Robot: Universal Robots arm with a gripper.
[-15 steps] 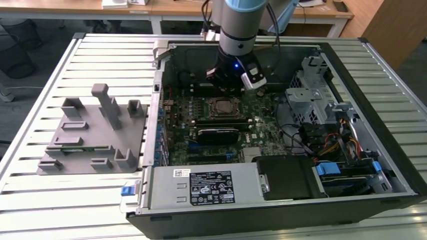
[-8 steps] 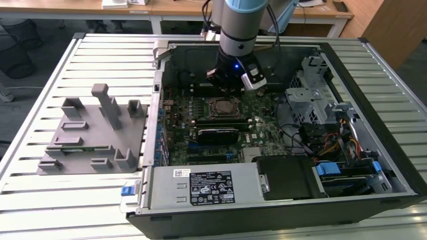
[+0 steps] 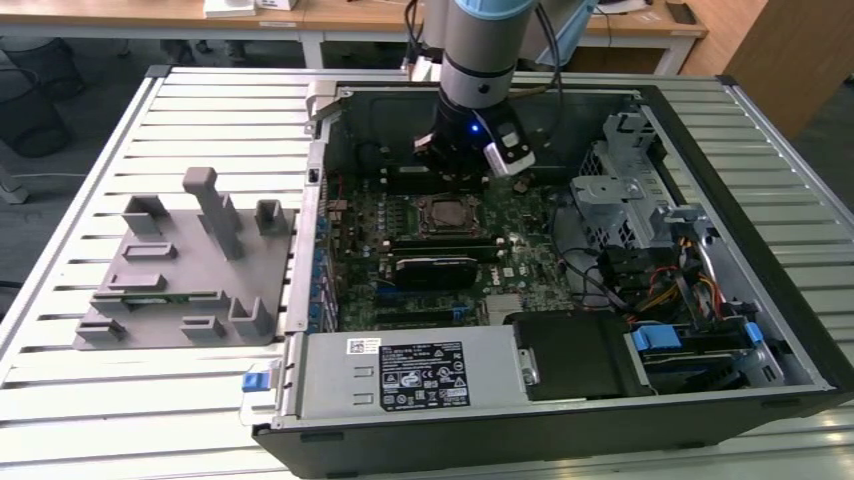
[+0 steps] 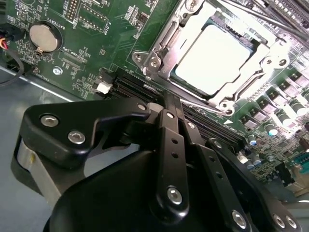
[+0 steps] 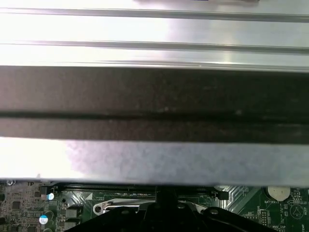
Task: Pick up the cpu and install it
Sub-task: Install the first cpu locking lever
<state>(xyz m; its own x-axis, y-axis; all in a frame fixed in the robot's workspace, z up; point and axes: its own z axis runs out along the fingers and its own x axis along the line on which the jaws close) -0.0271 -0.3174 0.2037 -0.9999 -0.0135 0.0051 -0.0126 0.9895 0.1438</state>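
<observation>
The cpu (image 4: 212,58), a silvery-white square chip, lies flat in the motherboard socket (image 3: 443,213) with the socket's metal frame (image 4: 159,50) around it. My gripper (image 4: 172,99) hangs just beside the socket, toward the case's far wall, over the long black slots. Its black fingers (image 4: 169,125) meet at the tips with nothing between them. In the exterior view the gripper (image 3: 457,170) sits low inside the open computer case, just beyond the socket. In the first wrist view the gripper (image 5: 159,195) points at the board close to the case wall (image 5: 154,101).
A grey plastic fixture block (image 3: 187,270) stands on the slatted table at the exterior view's left. Inside the case are a power supply (image 3: 414,375), a drive cage (image 3: 627,190), cables (image 3: 654,290) and a coin battery (image 4: 43,37). The case walls ring the board.
</observation>
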